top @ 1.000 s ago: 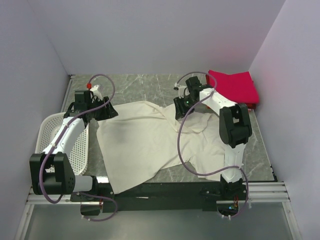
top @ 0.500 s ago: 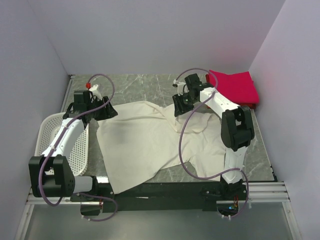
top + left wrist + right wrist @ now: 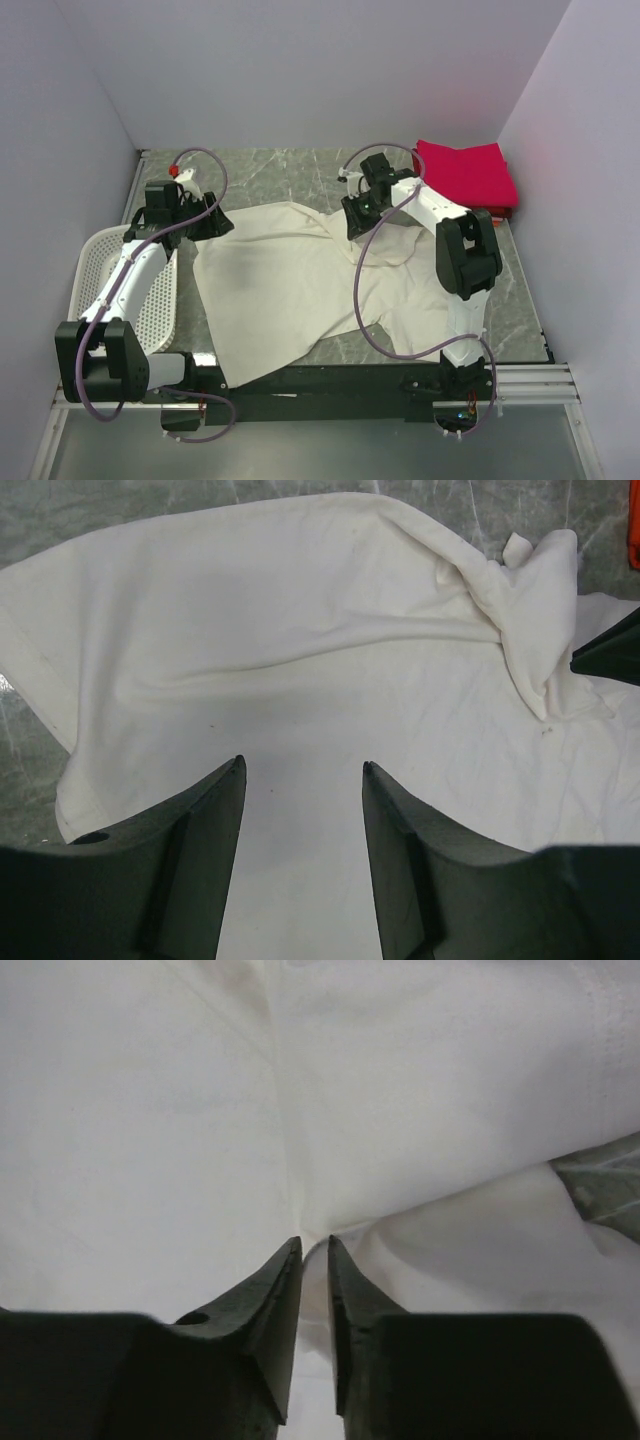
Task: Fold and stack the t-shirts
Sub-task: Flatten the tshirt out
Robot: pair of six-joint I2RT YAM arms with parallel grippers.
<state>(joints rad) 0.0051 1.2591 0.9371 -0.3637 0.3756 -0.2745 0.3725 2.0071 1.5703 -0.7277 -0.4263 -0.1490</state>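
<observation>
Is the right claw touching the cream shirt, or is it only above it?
Touching. In the right wrist view, the right claw has its fingertips nearly together and pinches a raised fold of the cream shirt between them.

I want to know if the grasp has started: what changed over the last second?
The right hand shifted slightly left and its fingers closed in, pinching a fold of the cream-white t-shirt. The left hand stayed open over the shirt's left side. The shirt's spread, the folded crimson-pink t-shirt and the basket are as before.
</observation>
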